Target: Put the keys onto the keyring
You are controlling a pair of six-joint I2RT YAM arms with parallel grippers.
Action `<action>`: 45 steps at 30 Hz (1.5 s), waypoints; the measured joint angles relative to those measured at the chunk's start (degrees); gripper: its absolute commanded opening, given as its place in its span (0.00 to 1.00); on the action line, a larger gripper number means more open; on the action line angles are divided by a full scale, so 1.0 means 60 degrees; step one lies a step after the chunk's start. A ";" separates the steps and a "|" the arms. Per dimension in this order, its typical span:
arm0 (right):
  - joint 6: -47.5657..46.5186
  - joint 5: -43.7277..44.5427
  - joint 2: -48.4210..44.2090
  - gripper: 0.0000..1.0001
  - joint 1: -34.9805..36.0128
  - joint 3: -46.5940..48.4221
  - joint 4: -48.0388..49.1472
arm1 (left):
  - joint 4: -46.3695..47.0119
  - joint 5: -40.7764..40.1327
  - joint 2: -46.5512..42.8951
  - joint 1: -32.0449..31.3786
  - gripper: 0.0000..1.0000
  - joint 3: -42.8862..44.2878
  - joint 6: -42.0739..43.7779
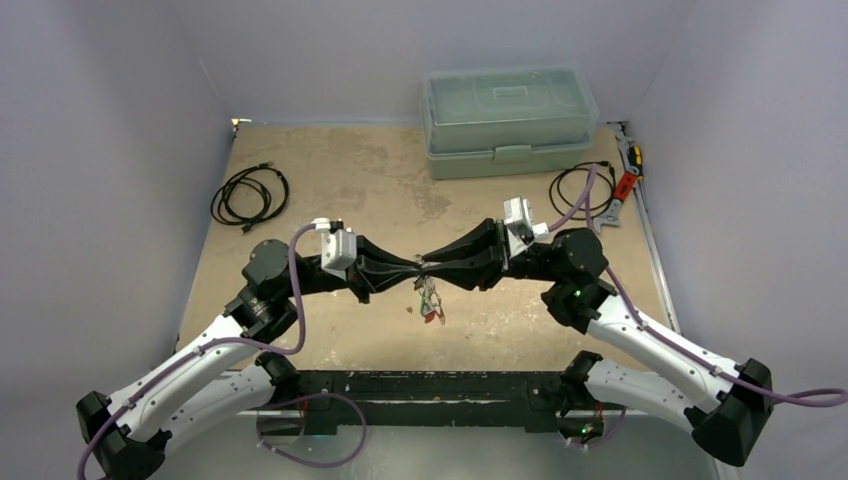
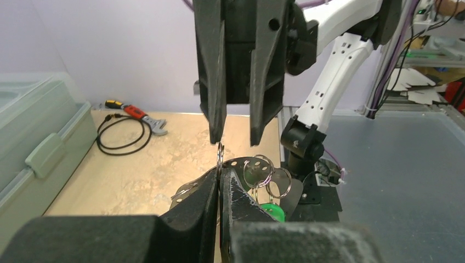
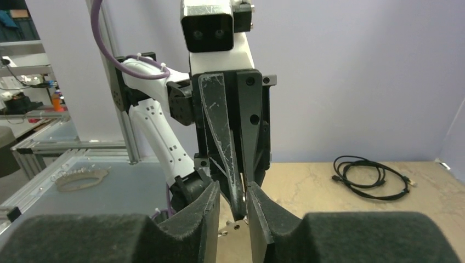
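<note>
Both arms meet tip to tip above the middle of the table. My left gripper (image 1: 414, 266) (image 2: 220, 172) is shut on the keyring (image 2: 220, 155), a thin metal ring seen edge-on, standing up between its fingers. Beside it arches a perforated metal strip (image 2: 241, 162) carrying small split rings (image 2: 262, 169) and a green tag (image 2: 270, 210). From above, the keys (image 1: 431, 302) hang as a small cluster with red and green bits just below the tips. My right gripper (image 1: 428, 262) (image 3: 233, 204) is open a little, its fingers (image 2: 217, 129) straddling the left gripper's tip, one directly above the ring.
A pale green lidded box (image 1: 508, 118) stands at the back. One black cable coil (image 1: 250, 195) lies at the left, another (image 1: 578, 190) at the right beside an adjustable wrench with a red handle (image 1: 622, 190). Grey walls close in the table on three sides.
</note>
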 measured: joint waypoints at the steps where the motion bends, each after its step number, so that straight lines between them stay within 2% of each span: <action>1: -0.0124 0.0062 -0.0080 0.32 0.0000 0.0058 -0.0222 | -0.0073 -0.0055 0.0000 0.0000 0.00 0.0000 0.0051; 7: -0.0885 0.0452 -0.0550 0.38 0.0025 0.0503 -0.1603 | -0.0423 -0.0229 0.0000 0.0000 0.00 0.0000 0.0273; 11: -0.1796 0.0739 -0.0605 0.39 0.0036 0.1293 -0.3330 | -0.0554 -0.0237 0.0000 0.0000 0.00 0.0000 0.0393; 19: -0.3643 0.0984 -0.0087 0.40 0.0036 0.3198 -0.6663 | -0.1075 -0.0237 0.0113 0.0000 0.00 0.0157 0.0696; 26: -0.4579 0.0863 0.0601 0.38 0.0040 0.4200 -0.8612 | -0.1260 -0.0233 0.0226 0.0000 0.00 0.0197 0.0754; 33: -0.4958 0.0645 0.1104 0.37 0.0044 0.4375 -0.9479 | -0.1439 -0.0237 0.0237 0.0000 0.00 0.0211 0.0885; 45: -0.5107 0.0503 0.1308 0.31 0.0044 0.4379 -0.9493 | -0.1603 -0.0273 0.0244 0.0000 0.00 0.0211 0.0929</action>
